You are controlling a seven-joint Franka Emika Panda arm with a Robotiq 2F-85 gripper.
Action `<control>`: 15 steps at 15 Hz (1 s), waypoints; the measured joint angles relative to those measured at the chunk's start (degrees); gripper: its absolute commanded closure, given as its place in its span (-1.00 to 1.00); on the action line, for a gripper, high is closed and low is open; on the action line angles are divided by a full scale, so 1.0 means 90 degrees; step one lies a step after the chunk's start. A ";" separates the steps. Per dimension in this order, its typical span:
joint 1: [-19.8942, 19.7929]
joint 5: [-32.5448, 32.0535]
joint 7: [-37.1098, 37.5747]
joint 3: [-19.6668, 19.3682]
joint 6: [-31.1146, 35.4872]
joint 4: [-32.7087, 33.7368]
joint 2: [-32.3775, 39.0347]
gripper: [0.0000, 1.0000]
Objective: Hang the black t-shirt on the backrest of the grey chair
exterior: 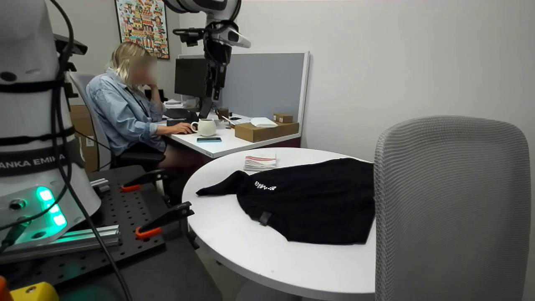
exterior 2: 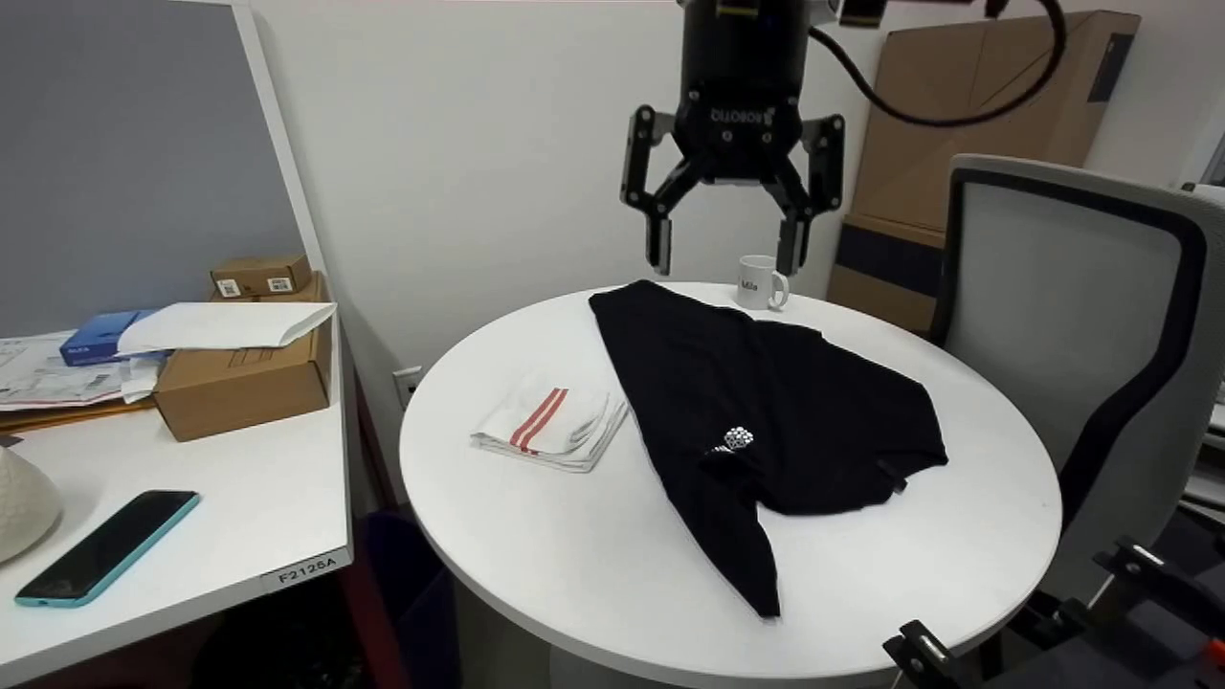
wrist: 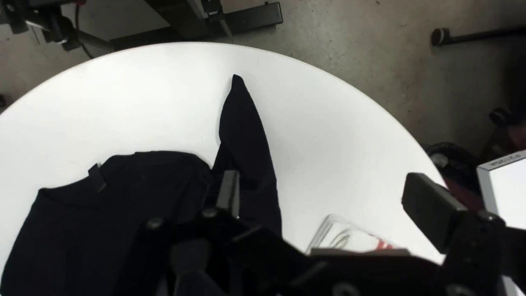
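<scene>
The black t-shirt lies spread on a round white table. It also shows in an exterior view and at the lower left of the wrist view. One sleeve points out toward the table edge, and a small tag shows at the neck. The grey chair stands at the table with its backrest upright and bare; it also shows at the right of an exterior view. My gripper is open and empty, above the table and shirt. In the wrist view its fingers are wide apart.
A folded white cloth with red stripes lies on the round table beside the shirt. A white mug stands at the back. A desk with boxes and a seated person are nearby. Clamps sit at the robot base.
</scene>
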 measured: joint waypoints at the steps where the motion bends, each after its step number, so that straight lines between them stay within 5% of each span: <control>1: -0.0083 0.0050 0.0085 -0.0089 0.0334 -0.0181 0.0119 -1.00; 10: -0.0468 0.0082 0.2043 -0.0393 0.3528 -0.1466 0.1065 -1.00; 15: -0.0565 -0.0884 0.3972 -0.0863 0.4692 -0.1560 0.1740 -1.00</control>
